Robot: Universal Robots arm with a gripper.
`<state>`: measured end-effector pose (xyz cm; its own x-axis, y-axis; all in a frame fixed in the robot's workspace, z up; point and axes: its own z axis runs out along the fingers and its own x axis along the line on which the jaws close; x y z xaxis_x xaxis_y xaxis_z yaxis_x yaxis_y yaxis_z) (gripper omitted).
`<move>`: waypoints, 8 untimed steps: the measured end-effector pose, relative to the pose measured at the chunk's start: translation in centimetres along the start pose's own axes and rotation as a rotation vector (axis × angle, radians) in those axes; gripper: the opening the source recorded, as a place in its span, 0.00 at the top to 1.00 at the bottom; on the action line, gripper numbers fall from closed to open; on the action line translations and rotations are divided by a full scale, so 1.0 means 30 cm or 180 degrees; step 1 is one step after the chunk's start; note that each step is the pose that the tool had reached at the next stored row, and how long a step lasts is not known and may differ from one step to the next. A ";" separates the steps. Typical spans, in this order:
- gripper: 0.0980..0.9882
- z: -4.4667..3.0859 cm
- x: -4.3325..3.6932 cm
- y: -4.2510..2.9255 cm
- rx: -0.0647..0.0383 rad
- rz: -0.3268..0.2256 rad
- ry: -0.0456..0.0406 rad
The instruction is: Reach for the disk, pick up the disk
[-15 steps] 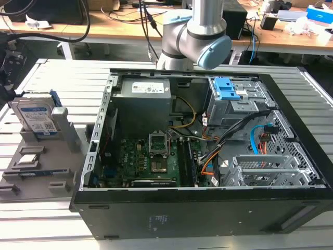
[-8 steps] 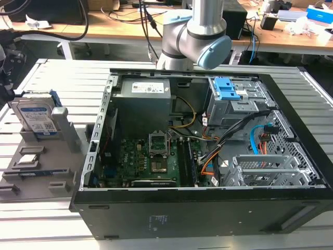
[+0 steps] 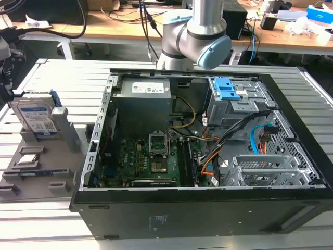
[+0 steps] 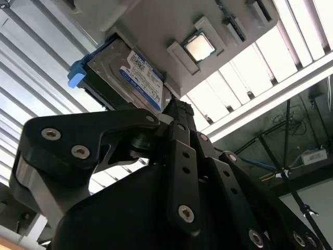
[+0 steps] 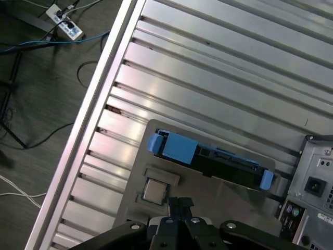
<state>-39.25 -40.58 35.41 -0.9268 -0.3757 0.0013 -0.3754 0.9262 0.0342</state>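
The disk (image 3: 35, 115) is a silver-grey drive with a white-and-blue label and a blue rail frame. It stands on edge in a grey holder (image 3: 57, 156) at the exterior view's left, outside the computer case. The second wrist view shows the disk's (image 4: 130, 73) labelled face just beyond my gripper (image 4: 178, 108). In the first wrist view the disk (image 5: 208, 159) is seen edge-on, a short way past my gripper (image 5: 180, 204). The black fingertips are pressed together with nothing between them, and they stay apart from the disk.
A small square silver chip (image 4: 199, 46) lies in a pocket of the holder beside the disk. The open computer case (image 3: 208, 156) stands at the exterior view's right of the holder. The ribbed metal table (image 5: 218, 67) ends at an edge (image 5: 99, 94), with cables on the floor beyond it.
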 end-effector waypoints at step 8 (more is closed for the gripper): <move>0.99 0.000 0.000 0.000 0.0001 -0.0290 0.0010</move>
<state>-39.25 -40.58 35.41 -0.8888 -0.4584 0.0015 -0.4581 0.8883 0.0340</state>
